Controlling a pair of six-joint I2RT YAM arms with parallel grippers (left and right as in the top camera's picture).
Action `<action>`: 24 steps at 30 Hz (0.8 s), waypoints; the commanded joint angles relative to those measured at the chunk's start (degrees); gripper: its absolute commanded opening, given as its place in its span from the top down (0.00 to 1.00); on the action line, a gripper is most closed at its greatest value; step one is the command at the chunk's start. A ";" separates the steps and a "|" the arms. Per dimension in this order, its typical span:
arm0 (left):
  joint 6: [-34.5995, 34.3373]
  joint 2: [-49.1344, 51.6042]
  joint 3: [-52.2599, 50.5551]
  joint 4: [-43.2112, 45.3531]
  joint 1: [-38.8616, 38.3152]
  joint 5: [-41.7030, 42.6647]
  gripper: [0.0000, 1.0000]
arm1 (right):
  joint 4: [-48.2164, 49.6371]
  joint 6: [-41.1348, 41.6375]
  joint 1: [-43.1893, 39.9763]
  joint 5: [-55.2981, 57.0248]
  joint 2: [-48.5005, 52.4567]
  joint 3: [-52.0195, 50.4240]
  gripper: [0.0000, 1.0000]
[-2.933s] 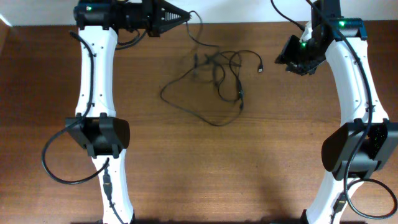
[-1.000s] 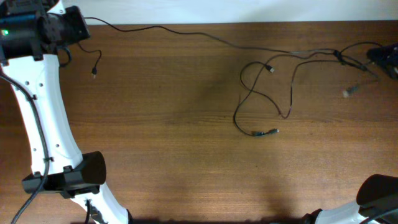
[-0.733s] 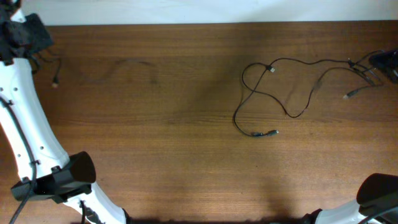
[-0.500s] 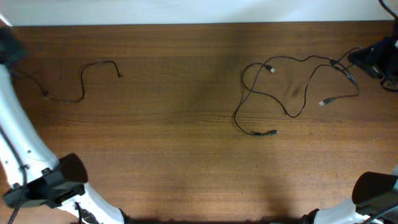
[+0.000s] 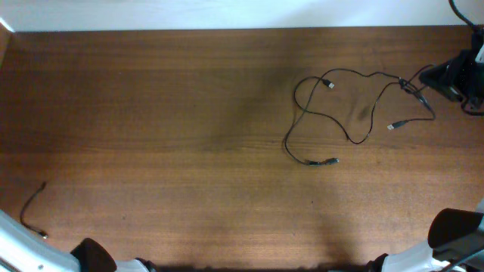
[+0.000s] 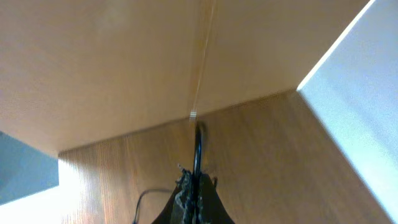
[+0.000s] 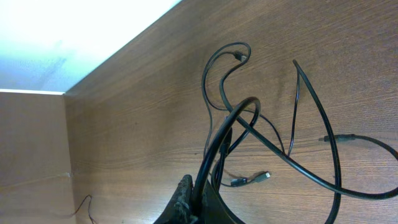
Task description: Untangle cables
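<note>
Loose black cables lie in open loops right of the table's middle, with one plug end (image 5: 324, 161) nearest the front. My right gripper (image 5: 425, 78) is at the far right edge, shut on their strands. In the right wrist view its jaws (image 7: 196, 180) pinch a thick black loop (image 7: 231, 115), and other strands fan out over the wood. A separate thin cable (image 5: 32, 211) hangs at the front left corner. My left gripper (image 6: 196, 175) is outside the overhead frame and is shut on that black cable (image 6: 198, 143) with a silver plug tip (image 6: 193, 115).
A white wall (image 5: 227, 15) runs along the table's back edge. The right arm's dark base (image 5: 457, 230) sits at the front right. A white link of the left arm (image 5: 15, 249) shows at the front left corner. The left wrist view faces pale panels (image 6: 124, 62).
The left arm swung from the back left, down the left side and out of the overhead frame, pulling one cable away from the rest. The right gripper moved outward to the right and up with the remaining strands.
</note>
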 commanded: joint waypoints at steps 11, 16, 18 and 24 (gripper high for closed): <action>-35.32 5.70 -52.96 26.12 0.81 -8.85 1.00 | -0.20 -1.09 0.37 0.52 0.20 0.17 0.96; -47.36 13.07 -55.80 26.14 0.81 -12.22 1.00 | -0.20 -1.09 0.37 0.55 0.22 0.17 0.96; -47.28 17.46 -55.80 25.42 0.92 -12.96 1.00 | -0.24 -1.07 0.37 1.84 0.20 0.17 0.96; -21.92 16.11 -46.56 22.97 0.90 -5.84 0.01 | -0.24 -1.01 0.81 1.75 0.20 0.17 0.96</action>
